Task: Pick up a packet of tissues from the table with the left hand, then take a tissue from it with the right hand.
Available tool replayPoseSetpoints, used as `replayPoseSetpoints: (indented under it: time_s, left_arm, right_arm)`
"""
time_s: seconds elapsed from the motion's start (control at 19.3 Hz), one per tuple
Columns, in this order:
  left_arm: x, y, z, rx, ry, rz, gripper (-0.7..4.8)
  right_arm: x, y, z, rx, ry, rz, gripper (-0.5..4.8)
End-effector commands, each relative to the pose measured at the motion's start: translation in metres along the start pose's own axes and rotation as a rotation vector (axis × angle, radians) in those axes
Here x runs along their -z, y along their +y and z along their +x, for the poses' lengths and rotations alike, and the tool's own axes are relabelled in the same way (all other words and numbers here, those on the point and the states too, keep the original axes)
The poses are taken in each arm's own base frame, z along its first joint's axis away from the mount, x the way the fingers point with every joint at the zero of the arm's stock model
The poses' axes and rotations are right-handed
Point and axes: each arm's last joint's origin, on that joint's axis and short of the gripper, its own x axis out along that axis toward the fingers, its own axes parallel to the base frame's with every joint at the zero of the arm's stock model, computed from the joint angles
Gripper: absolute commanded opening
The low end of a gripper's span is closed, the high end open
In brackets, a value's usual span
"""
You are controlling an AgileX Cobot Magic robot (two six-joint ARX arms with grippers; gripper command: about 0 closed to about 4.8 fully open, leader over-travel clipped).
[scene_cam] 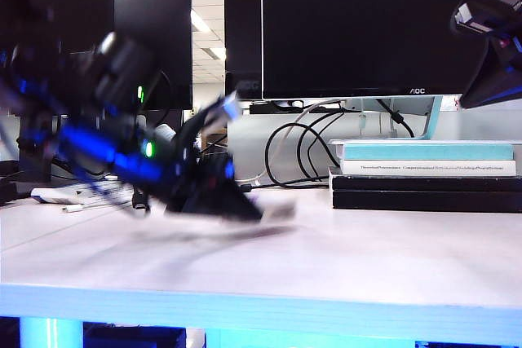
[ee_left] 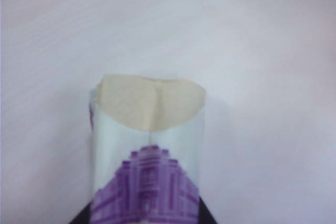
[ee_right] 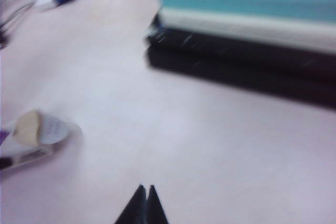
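The packet of tissues (ee_left: pixel 147 174) is white with a purple label and sits between my left gripper's (ee_left: pixel 147 215) black fingers, which press against both of its sides. A cream flap of the wrapper lies at its far end. In the exterior view the left gripper (scene_cam: pixel 249 201) is a blur low over the table (scene_cam: pixel 367 258), left of centre. The right gripper (ee_right: pixel 145 190) is shut and empty, and it hangs high at the right (scene_cam: pixel 488 79). From there the packet (ee_right: pixel 39 137) shows far off to the side, with the flap (ee_right: pixel 27 128) at its end.
A stack of books (scene_cam: pixel 424 173) lies at the back right, close under the right arm. A large monitor (scene_cam: pixel 359 22) stands behind, with black cables (scene_cam: pixel 294 152) looping down to the table. A flat white packet and small items (scene_cam: pixel 73 196) lie at the far left.
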Motion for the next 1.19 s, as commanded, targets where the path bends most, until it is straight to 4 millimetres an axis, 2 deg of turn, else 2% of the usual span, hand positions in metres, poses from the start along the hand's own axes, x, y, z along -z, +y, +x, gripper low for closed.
replayPoseSetpoints:
  time_s: [0.05, 0.21, 0.26, 0.31, 0.36, 0.41, 0.67, 0.83, 1.04, 1.19]
  left_arm:
    - [-0.028, -0.007, -0.012, 0.137, -0.044, 0.122, 1.83]
    - [-0.04, -0.014, -0.021, 0.232, -0.062, 0.172, 1.83]
    - [-0.041, -0.016, -0.025, 0.265, -0.054, 0.182, 1.83]
    - [-0.04, -0.018, -0.027, 0.29, -0.044, 0.181, 1.83]
    - [-0.039, -0.02, -0.029, 0.326, -0.029, 0.181, 1.83]
    - [-0.038, -0.022, -0.031, 0.357, -0.02, 0.18, 1.83]
    - [-0.042, -0.03, -0.038, 0.519, -0.053, 0.159, 1.83]
    - [-0.043, -0.041, -0.034, 0.575, -0.056, 0.167, 1.83]
    - [-0.048, -0.062, -0.024, 0.621, -0.07, 0.227, 1.83]
    - [-0.053, -0.07, -0.021, 0.617, -0.092, 0.245, 1.83]
  right_arm:
    - [0.0, 0.006, -0.001, -0.189, 0.035, 0.049, -0.01]
    - [0.0, 0.01, -0.002, -0.338, 0.064, 0.137, 0.0]
    - [0.0, 0.012, -0.003, -0.408, 0.08, 0.181, 0.16]
    - [-0.001, 0.012, -0.004, -0.455, 0.09, 0.204, 0.48]
    - [-0.001, 0.011, -0.006, -0.519, 0.115, 0.261, 1.11]
    - [-0.001, 0.01, -0.007, -0.564, 0.132, 0.296, 1.25]
    - [-0.004, 0.009, -0.013, -0.738, 0.201, 0.426, 1.25]
    - [-0.005, 0.01, -0.014, -0.811, 0.24, 0.466, 1.25]
    - [-0.003, 0.01, -0.012, -0.85, 0.283, 0.502, 1.25]
    - [-0.002, 0.009, -0.01, -0.85, 0.298, 0.514, 1.25]
